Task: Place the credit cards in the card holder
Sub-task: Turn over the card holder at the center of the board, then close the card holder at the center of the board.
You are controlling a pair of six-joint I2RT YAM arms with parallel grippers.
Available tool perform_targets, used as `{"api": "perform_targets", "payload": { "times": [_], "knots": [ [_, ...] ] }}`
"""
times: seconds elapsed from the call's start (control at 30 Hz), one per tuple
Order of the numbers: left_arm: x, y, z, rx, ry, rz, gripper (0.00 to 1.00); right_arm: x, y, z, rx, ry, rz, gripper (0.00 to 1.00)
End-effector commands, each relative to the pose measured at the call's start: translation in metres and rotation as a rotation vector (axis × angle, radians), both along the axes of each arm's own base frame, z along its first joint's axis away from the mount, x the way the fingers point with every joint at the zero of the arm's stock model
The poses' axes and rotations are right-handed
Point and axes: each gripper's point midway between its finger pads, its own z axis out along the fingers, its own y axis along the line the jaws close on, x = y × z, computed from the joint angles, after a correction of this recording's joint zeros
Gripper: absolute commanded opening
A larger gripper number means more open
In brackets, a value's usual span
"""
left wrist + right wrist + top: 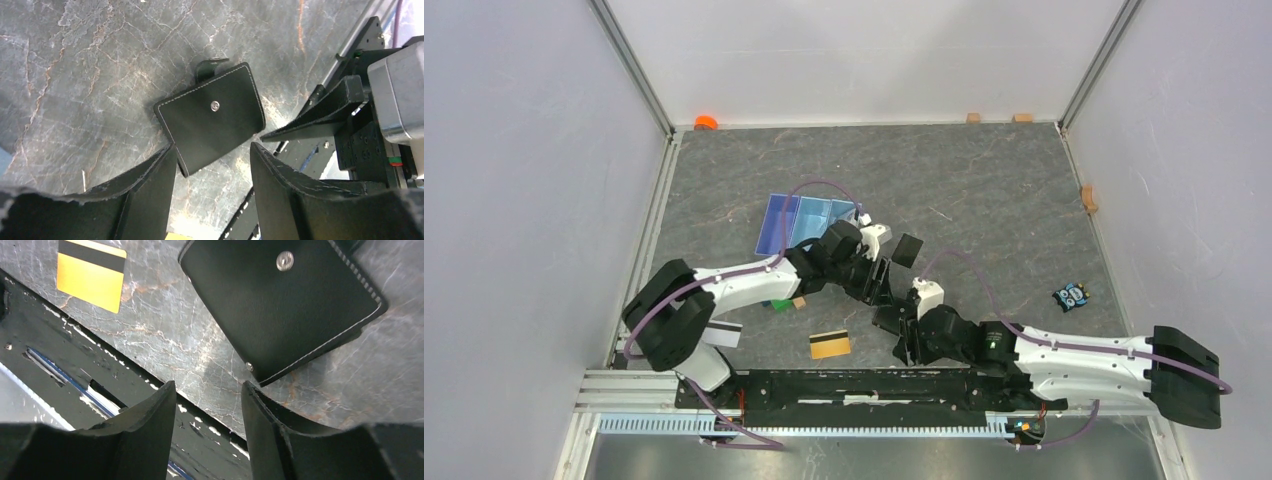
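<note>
The card holder (210,117) is a closed black wallet with a snap, lying flat on the grey table. It also shows in the right wrist view (285,305). My left gripper (211,146) hovers open and empty above its back left edge. My right gripper (207,385) is open and empty, beside the holder's corner and over the table's front edge. In the top view both grippers (882,283) (902,340) meet mid-table and partly hide the holder. A gold credit card (830,344) (91,274) lies near the front. A white striped card (725,333) lies by the left arm's base. A black card (908,249) lies behind the grippers.
A light blue compartment tray (809,220) stands behind the left arm. A green brick (779,304) and a tan block (799,302) lie under that arm. A blue toy (1072,296) lies at the right. The black front rail (854,385) runs along the near edge.
</note>
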Motion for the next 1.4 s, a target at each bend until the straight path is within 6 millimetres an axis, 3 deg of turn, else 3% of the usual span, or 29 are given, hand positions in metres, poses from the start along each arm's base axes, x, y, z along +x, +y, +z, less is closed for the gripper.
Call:
{"api": "perform_targets", "payload": {
  "times": [0.0,0.13,0.27,0.5,0.7,0.83,0.97,1.03,1.23,1.37],
  "knots": [
    [0.023,-0.025,0.01,-0.079,-0.083,0.003,0.62,-0.007,0.022,0.008,0.156,0.071,-0.03,0.53],
    [0.024,-0.036,0.0,-0.106,-0.076,-0.02,0.61,0.0,0.016,-0.003,0.091,0.049,-0.052,0.47],
    [0.026,-0.045,-0.012,-0.121,-0.087,-0.053,0.59,0.011,-0.007,-0.018,-0.029,0.024,-0.139,0.42],
    [0.018,-0.053,-0.03,-0.133,-0.078,-0.098,0.58,0.033,-0.048,-0.026,-0.161,-0.039,-0.268,0.45],
    [0.002,-0.036,-0.042,-0.101,-0.041,-0.072,0.57,0.067,-0.068,-0.023,-0.181,-0.096,-0.307,0.45],
    [-0.016,-0.023,-0.037,-0.141,-0.015,-0.041,0.57,0.087,-0.076,-0.022,-0.202,-0.133,-0.318,0.45],
    [-0.04,-0.027,-0.021,-0.203,0.029,-0.06,0.57,0.108,-0.07,-0.017,-0.171,-0.168,-0.307,0.45],
    [-0.042,-0.026,-0.005,-0.22,0.031,-0.043,0.57,0.117,-0.065,-0.011,-0.17,-0.177,-0.299,0.45],
    [-0.006,0.001,0.024,-0.02,-0.052,0.16,0.66,0.12,-0.05,0.009,-0.148,-0.165,-0.24,0.48],
    [0.008,0.002,0.013,0.113,-0.041,0.157,0.69,0.112,-0.036,0.016,-0.064,-0.115,-0.226,0.51]
  ]
}}
